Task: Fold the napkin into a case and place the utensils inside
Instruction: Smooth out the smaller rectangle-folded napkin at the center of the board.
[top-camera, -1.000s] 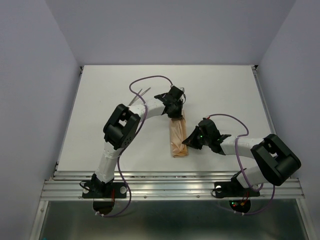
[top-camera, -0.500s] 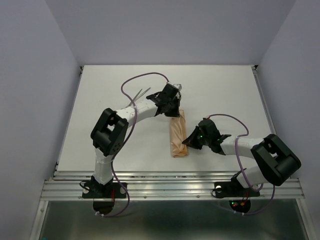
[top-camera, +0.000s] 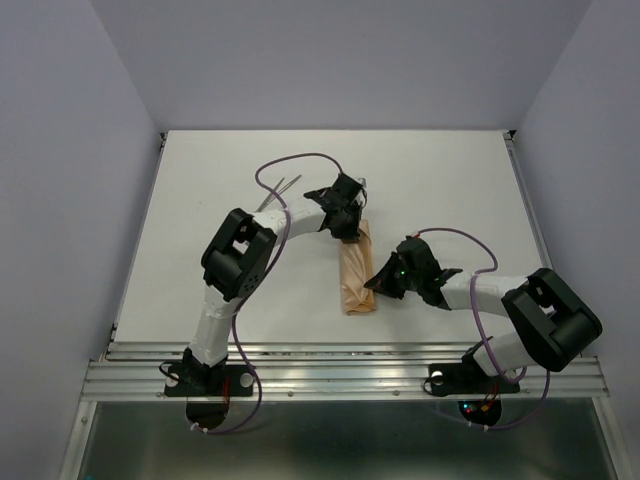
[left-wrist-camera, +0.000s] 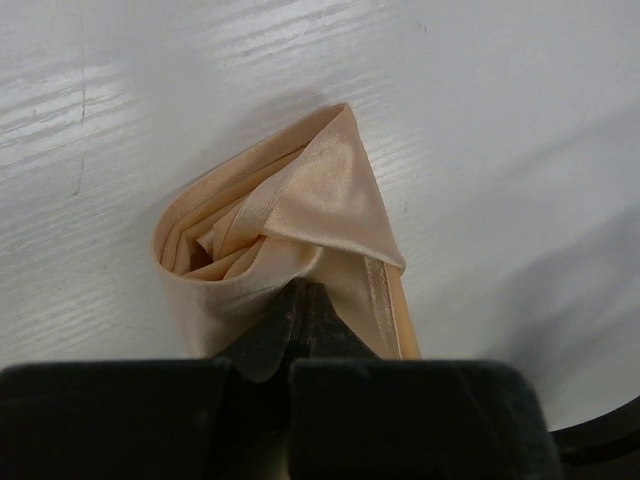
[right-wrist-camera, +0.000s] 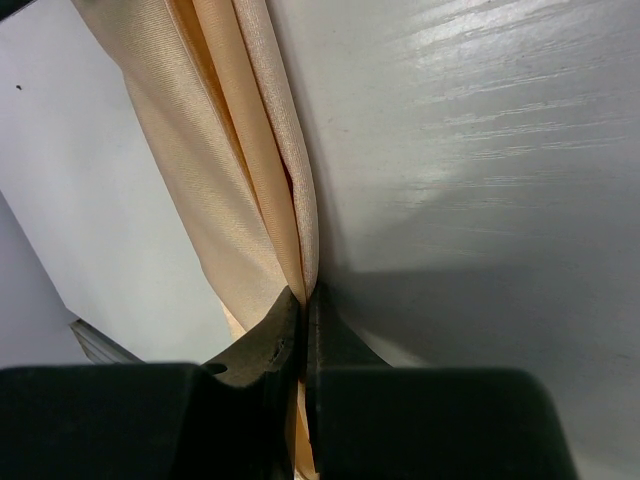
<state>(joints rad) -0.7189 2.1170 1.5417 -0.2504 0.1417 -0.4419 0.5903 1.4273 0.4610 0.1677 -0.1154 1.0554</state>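
Note:
The peach-orange napkin (top-camera: 356, 275) lies folded into a narrow oblong case in the middle of the white table. My left gripper (top-camera: 350, 230) is at its far end, shut on the cloth just below the case's open mouth; the left wrist view shows the napkin (left-wrist-camera: 330, 200) and the gripper (left-wrist-camera: 300, 292). My right gripper (top-camera: 373, 285) is shut on the case's right edge near its near end. The right wrist view shows the layered napkin (right-wrist-camera: 220, 150) pinched in the gripper (right-wrist-camera: 308, 297). The thin silver utensils (top-camera: 284, 186) lie on the table left of the left gripper, partly behind the arm.
The white table (top-camera: 450, 190) has pale walls on three sides. A metal rail (top-camera: 340, 365) runs along the near edge by the arm bases. Purple cables (top-camera: 300, 158) loop over both arms.
The left arm swung its elbow out to the left and its gripper shifted up and left, then came back to the case's far end. The right arm and the case stayed put.

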